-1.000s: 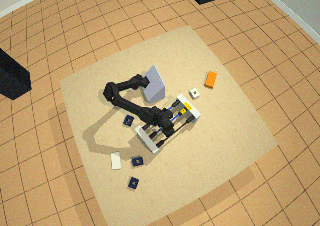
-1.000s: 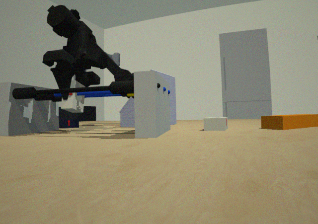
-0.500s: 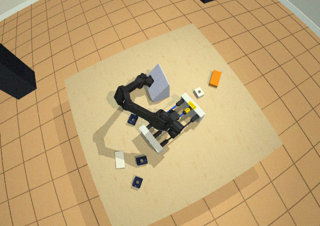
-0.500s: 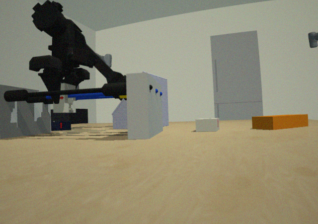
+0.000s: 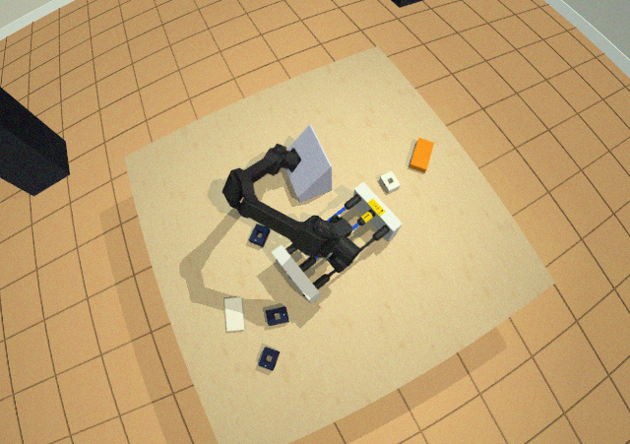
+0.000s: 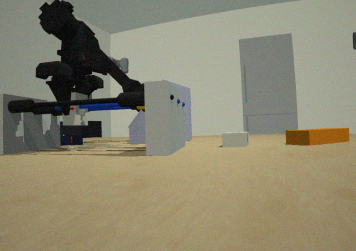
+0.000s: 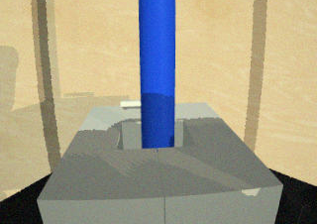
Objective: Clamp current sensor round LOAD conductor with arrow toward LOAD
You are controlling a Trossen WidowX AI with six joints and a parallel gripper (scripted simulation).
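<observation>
The white current sensor (image 6: 73,120) (image 7: 89,179) sits round a blue conductor (image 7: 158,56) (image 6: 107,107). Its two halves meet at a thin seam in the wrist view, and the conductor passes through its window. A red arrow (image 6: 72,108) on its side points right, toward the end block with the yellow label (image 5: 376,206). A yellow tag (image 5: 366,218) is on the middle conductor; its text is unreadable. My gripper (image 6: 77,106) (image 7: 153,167) has a finger against each side of the sensor. The latch is hidden, and the arm covers the sensor in the top view.
White end blocks (image 5: 297,277) (image 6: 156,122) carry the parallel conductors, with a black conductor (image 6: 89,101) alongside. A lavender wedge (image 5: 310,169) stands behind. Around are an orange block (image 5: 422,153) (image 6: 325,136), a small white block (image 6: 234,139), a white slab (image 5: 233,319) and several dark blue pieces.
</observation>
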